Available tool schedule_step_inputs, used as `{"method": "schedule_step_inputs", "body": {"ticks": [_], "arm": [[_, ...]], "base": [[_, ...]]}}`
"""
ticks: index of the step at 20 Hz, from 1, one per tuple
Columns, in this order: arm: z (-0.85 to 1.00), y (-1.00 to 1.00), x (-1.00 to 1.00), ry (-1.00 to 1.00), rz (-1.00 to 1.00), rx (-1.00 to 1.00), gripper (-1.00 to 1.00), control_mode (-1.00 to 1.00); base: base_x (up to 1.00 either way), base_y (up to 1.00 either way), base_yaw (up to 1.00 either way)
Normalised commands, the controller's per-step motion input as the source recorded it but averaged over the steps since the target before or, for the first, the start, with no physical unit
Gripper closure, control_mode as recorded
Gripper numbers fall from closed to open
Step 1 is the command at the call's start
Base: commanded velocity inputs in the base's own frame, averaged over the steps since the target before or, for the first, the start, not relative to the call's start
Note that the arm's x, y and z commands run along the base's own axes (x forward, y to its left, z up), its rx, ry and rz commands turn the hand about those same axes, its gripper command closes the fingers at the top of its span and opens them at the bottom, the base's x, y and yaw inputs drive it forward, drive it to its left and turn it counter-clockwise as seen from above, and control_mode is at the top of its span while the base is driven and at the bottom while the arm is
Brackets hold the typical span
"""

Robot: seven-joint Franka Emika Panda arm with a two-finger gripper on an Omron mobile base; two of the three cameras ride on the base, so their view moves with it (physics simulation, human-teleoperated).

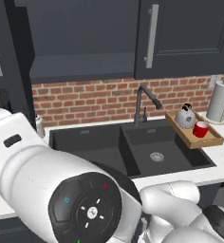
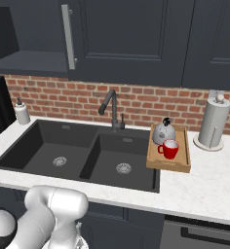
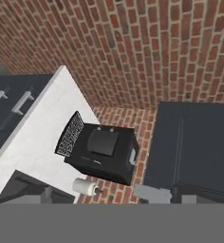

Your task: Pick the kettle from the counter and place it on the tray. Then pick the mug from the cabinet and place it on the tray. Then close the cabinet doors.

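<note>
The wooden tray (image 1: 213, 140) (image 2: 184, 158) lies on the white counter (image 2: 204, 187) right of the sink. On it stand the silver kettle (image 1: 185, 116) (image 2: 163, 132) and, just in front of it, the red mug (image 1: 200, 129) (image 2: 170, 149). The cabinet (image 1: 80, 66) (image 2: 29, 61) gapes on its left half, showing a bare dark shelf. Its right door (image 1: 180, 38) (image 2: 131, 39) is flush, with a silver bar handle (image 1: 152, 35) (image 2: 68, 36). The left door (image 1: 4, 61) stands swung out. In the hand view a dark door panel (image 3: 194, 152) and a silver handle end (image 3: 152, 193) are close.
A black double sink (image 1: 133, 152) (image 2: 63, 151) with a dark faucet (image 1: 144, 102) (image 2: 112, 109) sits mid-counter. A paper-towel roll (image 1: 220, 99) (image 2: 213, 121) stands right of the tray. A soap dispenser (image 2: 22, 113) (image 3: 88, 186) and a black appliance (image 2: 0, 112) (image 3: 102, 152) sit at the left.
</note>
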Motion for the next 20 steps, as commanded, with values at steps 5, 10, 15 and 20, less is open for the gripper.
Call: {"method": "schedule_step_inputs", "body": {"ticks": [5, 10, 15, 20], "arm": [[-0.02, 0.22, 0.42, 0.02, 0.00, -0.08, -1.00, -1.00], [-0.11, 0.03, 0.32, 0.11, -0.06, -0.02, -1.00, -1.00], [-0.19, 0.05, 0.21, 0.08, -0.14, 0.00, -1.00, -1.00], [-0.11, 0.07, 0.20, 0.01, -0.16, 0.00, -1.00, -1.00]], "base": [[0.00, 0.00, 0.00], [0.00, 0.00, 0.00], [0.00, 0.00, 0.00], [0.00, 0.00, 0.00]]}}
